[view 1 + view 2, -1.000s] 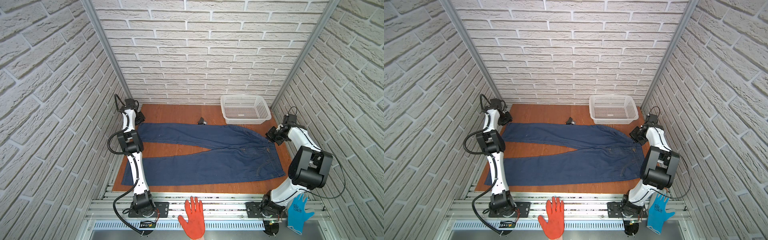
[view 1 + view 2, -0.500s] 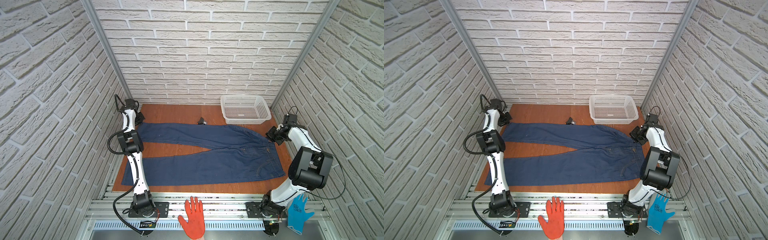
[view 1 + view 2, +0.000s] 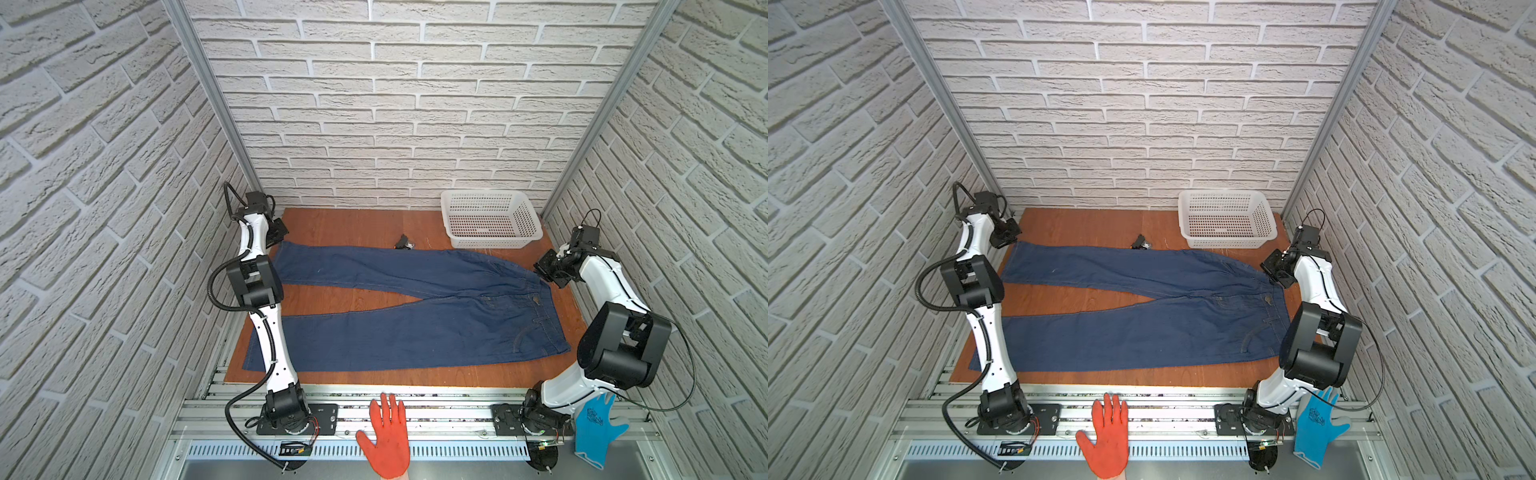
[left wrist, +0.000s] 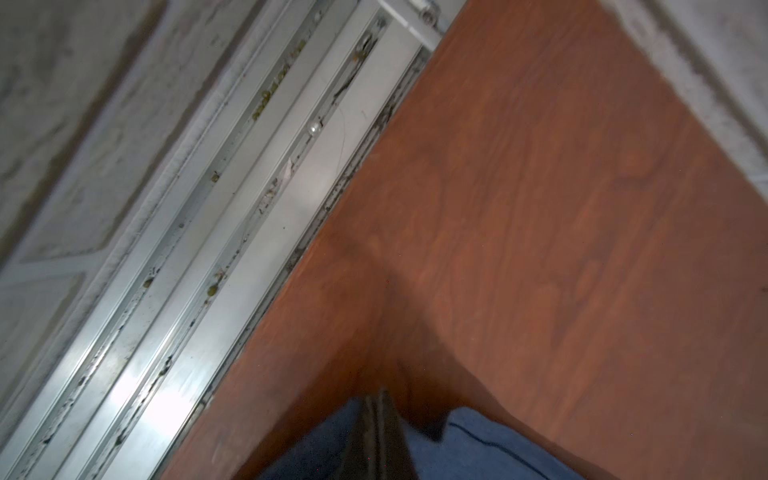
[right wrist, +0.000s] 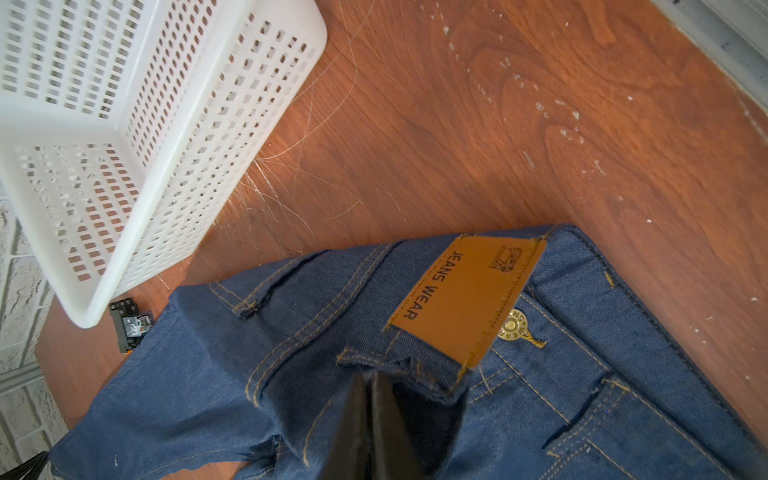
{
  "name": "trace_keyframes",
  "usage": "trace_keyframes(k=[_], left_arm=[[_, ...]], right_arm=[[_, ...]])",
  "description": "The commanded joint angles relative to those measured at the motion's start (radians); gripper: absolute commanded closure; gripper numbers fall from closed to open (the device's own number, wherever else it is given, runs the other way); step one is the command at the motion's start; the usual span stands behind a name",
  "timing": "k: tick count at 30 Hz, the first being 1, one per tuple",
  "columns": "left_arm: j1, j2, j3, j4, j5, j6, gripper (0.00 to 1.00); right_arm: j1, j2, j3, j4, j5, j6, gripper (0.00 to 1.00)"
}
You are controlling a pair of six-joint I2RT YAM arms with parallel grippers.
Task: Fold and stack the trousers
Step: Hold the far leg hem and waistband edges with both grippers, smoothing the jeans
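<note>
While the trousers (image 3: 415, 336) lie flat and unfolded across the wooden table (image 3: 340, 224), legs toward the left and waist toward the right in both top views, the left gripper (image 4: 376, 405) has its fingers pressed together on the hem corner of the far leg (denim shows on both sides of them), and the right gripper (image 5: 369, 386) is pinched on the waistband's far end, beside the tan patch (image 5: 465, 299), near the white basket (image 3: 490, 243)
</note>
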Motion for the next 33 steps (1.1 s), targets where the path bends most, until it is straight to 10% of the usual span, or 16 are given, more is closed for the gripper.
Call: trace_keyframes(k=[1, 11, 17, 25, 33], left_arm=[[-0.012, -0.096, -0.05, 0.018, 0.015, -0.005, 1.0], [-0.008, -0.271, -0.358, 0.117, 0.009, -0.012, 1.0], [-0.005, -0.175, -0.256, 0.09, 0.015, 0.009, 0.41], [0.005, 0.092, 0.099, -0.041, 0.002, 0.038, 0.35], [0.014, 0.176, 0.144, -0.04, 0.004, 0.066, 0.35]], right_arm=[[0.008, -0.034, 0.01, -0.009, -0.025, 0.018, 0.95], [0.008, -0.057, 0.015, -0.038, -0.022, -0.005, 0.95], [0.008, -0.06, 0.01, -0.034, -0.032, 0.003, 0.95], [0.017, -0.046, 0.015, -0.028, -0.029, 0.011, 0.95], [0.027, -0.028, 0.028, -0.028, -0.012, 0.011, 0.95]])
